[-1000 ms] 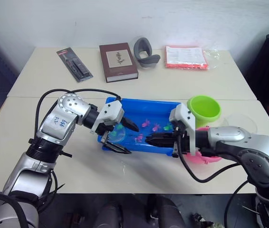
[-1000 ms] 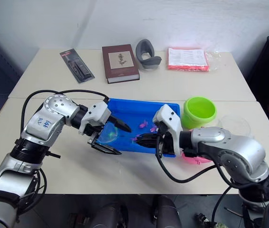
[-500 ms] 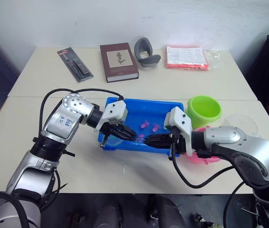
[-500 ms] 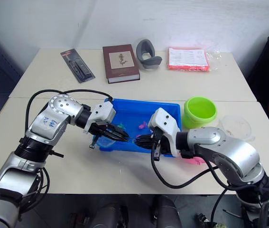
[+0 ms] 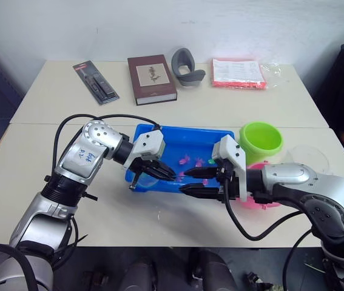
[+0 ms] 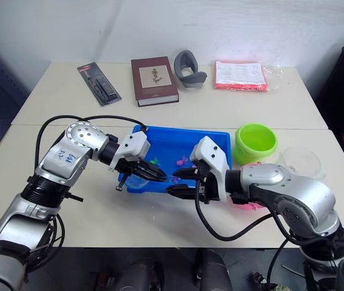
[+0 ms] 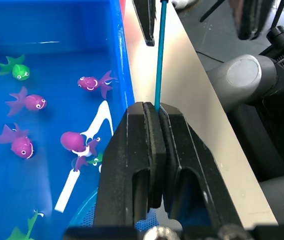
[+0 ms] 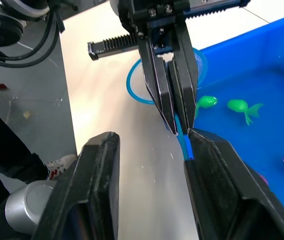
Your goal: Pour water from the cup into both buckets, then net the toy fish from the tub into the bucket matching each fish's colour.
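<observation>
Fishing has not brought any result yet, as far as you can judge from these views. Your left hand is closed on the thin blue handle of the net, gripping it near the near edge of the tub. The net's ring lies behind that hand, partly over the tabletop and partly at the tub's corner.

Beyond the left hand, inside the tub, the toy fish are lying in shallow water: several pink ones and a few green ones. I see none of them in the net.

Your right hand is just in front of the left one, with its fingers spread apart, one on each side of the free end of the handle. It looks like a handover of the net that is not completed.

Behind the right hand and to its right stands the green bucket, and the pink bucket is mostly hidden under the right forearm. The clear cup stands further right. I cannot tell whether the buckets hold water, so the pouring step is not confirmed. All sorting of fish is left to do.
</observation>
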### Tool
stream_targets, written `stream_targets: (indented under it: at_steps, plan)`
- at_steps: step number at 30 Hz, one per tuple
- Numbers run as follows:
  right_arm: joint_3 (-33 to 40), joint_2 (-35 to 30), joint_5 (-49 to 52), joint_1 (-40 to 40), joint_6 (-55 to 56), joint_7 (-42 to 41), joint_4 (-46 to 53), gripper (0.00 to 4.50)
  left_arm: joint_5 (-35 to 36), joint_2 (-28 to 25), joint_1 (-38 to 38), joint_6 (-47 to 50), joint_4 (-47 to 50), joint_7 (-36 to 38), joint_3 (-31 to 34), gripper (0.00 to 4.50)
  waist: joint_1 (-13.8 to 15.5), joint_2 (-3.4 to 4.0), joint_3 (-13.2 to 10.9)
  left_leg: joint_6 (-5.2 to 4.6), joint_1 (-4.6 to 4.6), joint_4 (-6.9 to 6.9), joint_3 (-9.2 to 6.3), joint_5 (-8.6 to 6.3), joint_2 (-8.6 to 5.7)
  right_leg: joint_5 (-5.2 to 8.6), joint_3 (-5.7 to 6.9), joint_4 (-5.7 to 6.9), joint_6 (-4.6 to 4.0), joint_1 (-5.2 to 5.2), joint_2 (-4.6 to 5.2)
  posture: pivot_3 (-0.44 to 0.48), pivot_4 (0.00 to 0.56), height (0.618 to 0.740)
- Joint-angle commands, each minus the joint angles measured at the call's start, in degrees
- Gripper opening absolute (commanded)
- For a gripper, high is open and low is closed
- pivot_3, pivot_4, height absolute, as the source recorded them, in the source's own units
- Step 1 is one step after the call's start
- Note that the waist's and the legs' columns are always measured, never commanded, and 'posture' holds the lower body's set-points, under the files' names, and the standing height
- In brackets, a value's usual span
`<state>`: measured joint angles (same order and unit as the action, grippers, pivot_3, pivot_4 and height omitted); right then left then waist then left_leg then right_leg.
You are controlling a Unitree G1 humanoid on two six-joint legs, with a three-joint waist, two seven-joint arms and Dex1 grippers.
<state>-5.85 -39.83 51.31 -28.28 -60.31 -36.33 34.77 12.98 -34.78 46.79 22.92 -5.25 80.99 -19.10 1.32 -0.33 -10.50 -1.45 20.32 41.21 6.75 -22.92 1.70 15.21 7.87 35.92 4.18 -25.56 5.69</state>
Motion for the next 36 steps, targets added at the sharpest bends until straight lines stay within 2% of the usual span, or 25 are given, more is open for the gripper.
stream_targets:
  at_steps: [1,8,11,14,20,22,24,26,27,30,32,36]
  plan:
    - [2.4,0.6,1.6,-0.6,-0.3,0.7,0.8,2.32,0.2,-0.2,0.7,0.1,1.2,0.5,0.4,0.0,0.0,0.0,0.0,0.0,0.0,0.0,0.0,0.0,0.0,0.0,0.0,0.0,0.0,0.0,0.0,0.0,0.15,0.74]
    - [2.6,1.6,3.3,-0.7,-1.4,1.4,-0.7,2.32,0.1,-0.3,0.7,-0.1,0.9,0.4,0.5,0.0,0.0,0.0,0.0,0.0,0.0,0.0,0.0,0.0,-0.01,0.0,0.0,0.01,0.0,0.0,0.0,0.0,0.15,0.74]
    - [2.9,1.7,3.3,-0.6,-1.0,1.3,-1.3,1.56,0.0,-0.3,0.6,-0.1,1.0,0.3,0.6,0.0,0.0,0.0,0.0,0.0,0.0,0.01,0.0,0.0,-0.01,0.0,0.0,0.01,0.0,0.0,0.0,0.0,0.15,0.74]
    - [3.2,1.8,3.1,-0.4,-0.6,0.9,-1.7,0.05,0.0,-0.6,0.3,-0.2,1.1,0.4,0.8,0.0,0.0,0.0,0.0,0.0,0.0,0.01,0.0,0.0,-0.01,0.0,0.0,0.01,0.0,0.0,0.0,0.0,0.15,0.74]
    - [3.2,1.6,2.9,0.0,0.0,-0.1,-1.8,0.02,0.9,-0.6,-0.3,-1.0,1.5,1.2,1.2,0.0,0.0,0.0,0.0,0.0,0.0,0.01,0.01,0.0,-0.01,0.0,0.0,0.02,0.0,0.0,-0.01,0.0,0.15,0.74]
    - [3.2,1.2,2.6,0.1,0.3,-0.6,-1.5,0.0,3.6,0.4,-0.4,-0.6,2.0,1.6,3.2,0.75,0.0,0.0,0.0,0.0,0.0,0.01,0.01,0.0,-0.01,0.0,-0.01,0.02,0.0,0.0,-0.01,0.0,0.15,0.74]
    - [3.1,0.9,2.3,0.4,0.9,-1.0,-0.9,0.0,6.6,1.3,-0.3,0.7,2.4,1.2,5.6,1.31,0.0,0.0,0.0,0.0,0.0,0.01,0.01,0.0,0.0,0.0,-0.01,0.02,0.0,0.0,-0.01,0.0,0.15,0.74]
    - [3.8,0.2,1.7,1.0,2.3,-1.8,0.4,0.0,9.2,1.8,0.6,0.8,0.8,0.2,9.4,2.22,0.0,0.0,0.0,0.0,0.01,0.03,0.0,0.0,0.02,0.0,-0.02,0.02,0.0,0.0,0.0,0.0,0.15,0.74]
    - [5.3,-0.5,1.9,1.7,2.9,-2.1,1.5,0.0,10.9,1.4,1.2,-0.4,-0.5,0.5,12.2,2.46,0.0,0.0,0.0,0.0,0.01,0.04,-0.02,0.0,0.04,0.0,-0.03,0.02,0.0,0.0,0.01,0.0,0.15,0.74]
    - [10.5,-3.5,3.5,4.3,3.6,-2.3,4.6,0.0,13.4,0.3,2.6,-4.3,-4.8,-0.7,19.4,3.61,0.0,0.0,0.0,0.0,0.01,0.04,-0.04,0.0,0.04,0.0,-0.03,0.02,0.0,0.0,0.02,0.0,0.15,0.74]
    - [15.8,-7.4,3.0,7.9,3.1,-2.1,6.7,0.0,12.7,-2.2,2.5,-6.9,-10.1,-2.8,23.6,4.47,0.0,-0.01,0.0,0.0,0.01,0.04,-0.03,0.0,0.04,0.0,-0.02,0.03,0.0,0.01,0.03,0.0,0.15,0.74]
    - [23.1,-12.6,-1.2,14.7,5.7,-1.4,8.8,0.0,11.6,-7.2,-1.2,-10.0,-15.6,-0.6,26.0,4.47,-0.1,-0.01,0.0,0.0,-0.06,-0.05,0.01,0.0,0.01,0.0,-0.01,-0.02,0.01,0.04,0.04,0.0,0.15,0.74]
